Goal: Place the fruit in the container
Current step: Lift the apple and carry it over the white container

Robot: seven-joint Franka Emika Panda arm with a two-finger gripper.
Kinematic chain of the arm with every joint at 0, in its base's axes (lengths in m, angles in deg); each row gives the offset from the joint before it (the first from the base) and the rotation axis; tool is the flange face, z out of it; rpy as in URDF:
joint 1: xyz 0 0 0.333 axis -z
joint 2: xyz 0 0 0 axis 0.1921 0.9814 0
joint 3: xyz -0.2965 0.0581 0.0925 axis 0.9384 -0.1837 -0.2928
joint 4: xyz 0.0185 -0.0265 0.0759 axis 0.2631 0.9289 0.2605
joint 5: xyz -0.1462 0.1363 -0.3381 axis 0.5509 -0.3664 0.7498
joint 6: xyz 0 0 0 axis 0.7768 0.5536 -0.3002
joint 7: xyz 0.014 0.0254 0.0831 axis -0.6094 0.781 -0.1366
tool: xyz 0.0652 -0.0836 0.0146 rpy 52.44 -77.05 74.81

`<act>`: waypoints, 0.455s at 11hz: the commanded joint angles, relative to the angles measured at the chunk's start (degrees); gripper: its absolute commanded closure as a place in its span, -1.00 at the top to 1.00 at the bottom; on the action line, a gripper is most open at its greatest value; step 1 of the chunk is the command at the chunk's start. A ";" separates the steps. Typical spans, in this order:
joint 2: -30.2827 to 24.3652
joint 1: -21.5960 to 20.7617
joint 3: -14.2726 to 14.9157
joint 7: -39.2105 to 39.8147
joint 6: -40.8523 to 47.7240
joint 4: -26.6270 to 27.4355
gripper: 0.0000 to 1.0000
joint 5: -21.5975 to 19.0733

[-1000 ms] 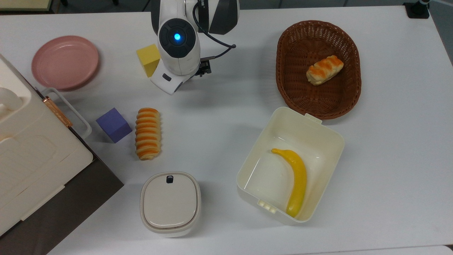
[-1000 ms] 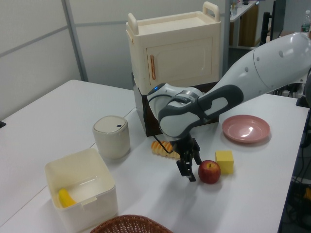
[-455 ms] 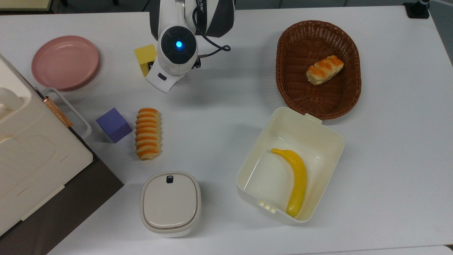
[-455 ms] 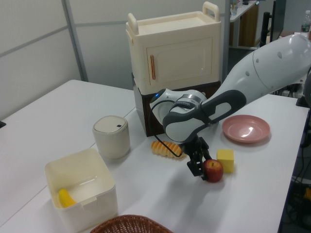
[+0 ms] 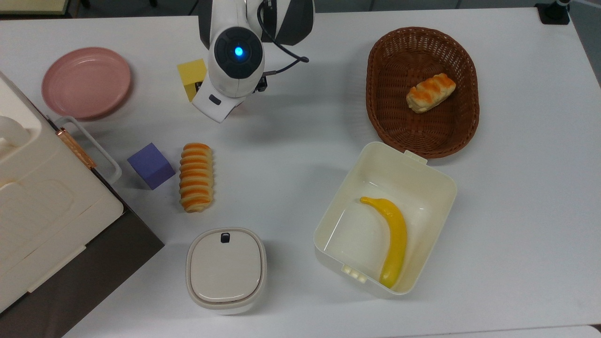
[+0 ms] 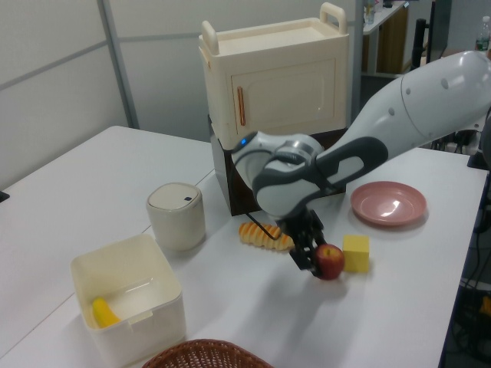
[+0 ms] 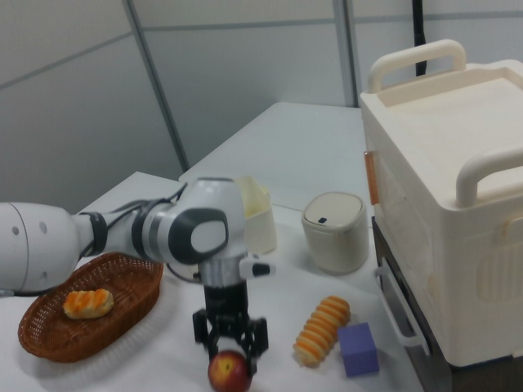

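Note:
The fruit, a dark red apple (image 6: 330, 261) (image 7: 230, 372), sits between the fingers of my gripper (image 6: 319, 262) (image 7: 230, 356), which is shut on it just above the table. It hangs beside a yellow cube (image 6: 355, 254) (image 5: 191, 75). In the top view my wrist covers the apple. The container, a cream-white square tub (image 5: 447, 188) (image 6: 126, 299), stands at the top view's lower right, well away from the gripper. A yellow banana (image 5: 396, 237) lies inside it. In the right view the tub (image 7: 258, 208) peeks out behind my arm.
A wicker basket (image 5: 380, 84) holding a bread roll (image 5: 430, 92) stands beyond the tub. A striped bread (image 5: 196, 176), a purple cube (image 5: 150, 165), a lidded beige box (image 5: 226, 268), a pink plate (image 5: 86, 81) and a cream cabinet (image 5: 37, 202) fill the top view's left.
My gripper moved over to the apple, closed around it, and has raised it slightly off the table beside the yellow cube.

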 commanded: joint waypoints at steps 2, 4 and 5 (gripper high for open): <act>-0.97 -4.07 -1.49 -1.91 -2.06 -10.20 0.28 -0.10; -1.05 -7.32 -1.49 -5.15 -11.00 -11.45 0.31 -0.36; -0.88 -8.73 -1.49 -7.00 -15.40 -12.67 0.31 -0.45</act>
